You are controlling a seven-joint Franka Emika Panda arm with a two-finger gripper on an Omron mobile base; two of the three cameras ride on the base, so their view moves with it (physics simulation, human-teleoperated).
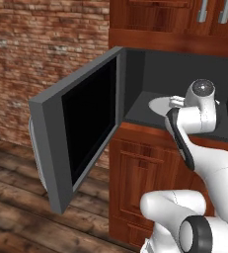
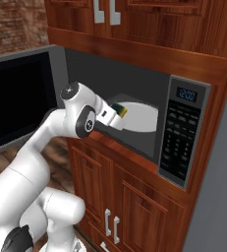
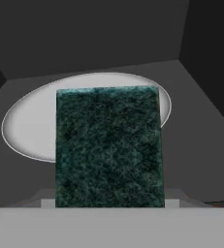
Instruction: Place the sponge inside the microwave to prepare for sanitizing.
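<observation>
The sponge (image 3: 108,145) is held between the fingers of the gripper (image 2: 119,114), which are closed on its two sides. In the hand view its dark green scouring face is seen as a tall rectangle, with the long axis running away from the hand toward the back of the cavity. In the right base view a yellow edge of the sponge can be seen at the tip of the hand.

The microwave (image 2: 184,133) stands with its door (image 1: 81,133) swung wide to the left. The gripper is already at the mouth of the cavity, just past the front edge. The pale round turntable (image 3: 26,126) lies directly ahead of the sponge and below it; the far end of the sponge is seen over the plate, a little toward its right half. It cannot be told whether the sponge is touching the plate; it appears to be held above it.

The arm is bent at the elbow and reaches forward from below, with the hand tilted downward into the opening. It is judged that a short move forward and down is needed before the sponge can be released on the plate.
</observation>
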